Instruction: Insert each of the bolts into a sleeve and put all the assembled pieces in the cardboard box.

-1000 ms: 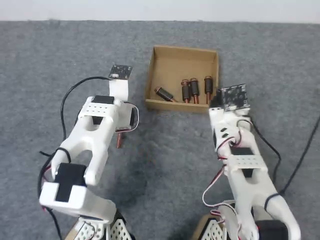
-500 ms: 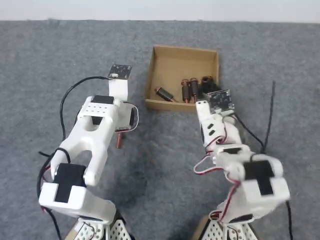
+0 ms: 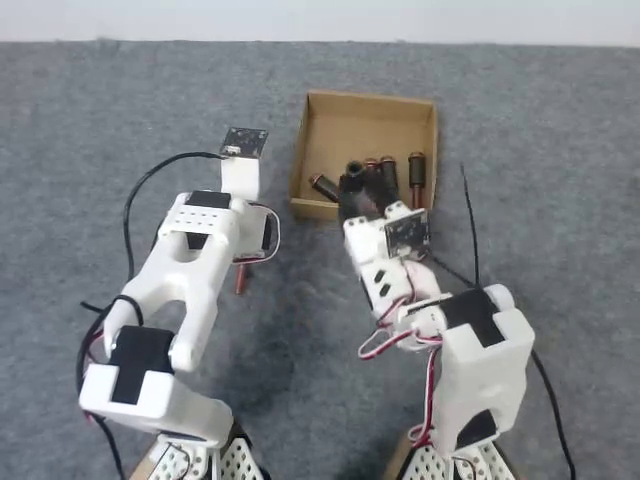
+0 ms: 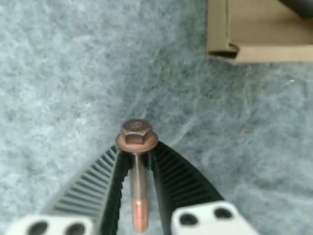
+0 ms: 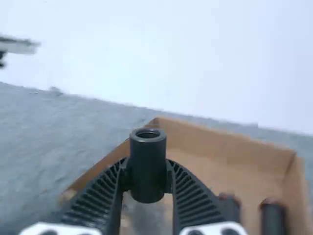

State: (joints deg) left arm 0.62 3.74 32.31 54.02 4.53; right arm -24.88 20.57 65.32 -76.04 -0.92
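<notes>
1. High view: you have open grey carpet (image 3: 310, 300) between the arms. The cardboard box (image 3: 370, 98) sits ahead, with assembled pieces (image 3: 416, 170) lying by its near wall.
2. Your left gripper (image 4: 137, 156) is clamped on a bolt (image 4: 137, 136), head past the fingertips, near the box's corner.
3. Your right gripper (image 5: 146, 169) pinches a black sleeve (image 5: 146, 147), bore open, at the box's near edge.
</notes>
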